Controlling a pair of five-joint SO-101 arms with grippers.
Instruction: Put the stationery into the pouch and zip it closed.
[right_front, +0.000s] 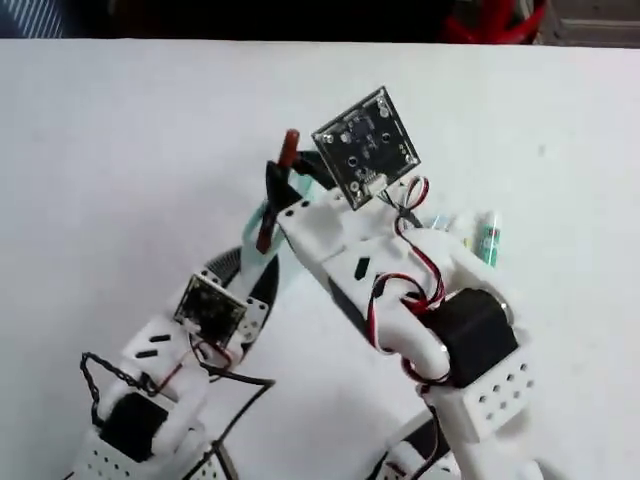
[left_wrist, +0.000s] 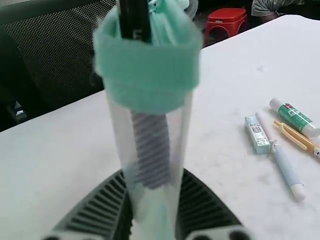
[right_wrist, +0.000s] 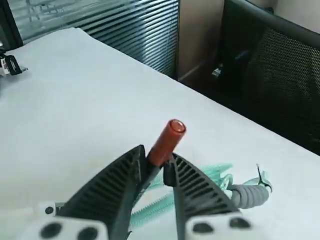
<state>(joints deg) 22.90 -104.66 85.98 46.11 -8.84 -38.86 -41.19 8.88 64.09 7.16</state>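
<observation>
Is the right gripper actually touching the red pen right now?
Touching. The right wrist view shows the red pen pinched between the two fingers of the right gripper, both pressed against its barrel.

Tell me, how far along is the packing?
Barely begun. Nothing looks fully packed. The left gripper holds the pouch upright; the right gripper holds a red pen, lower end in its mouth. Left: the glue stick, small box, white pen and orange pen on the table, then zipping.
</observation>
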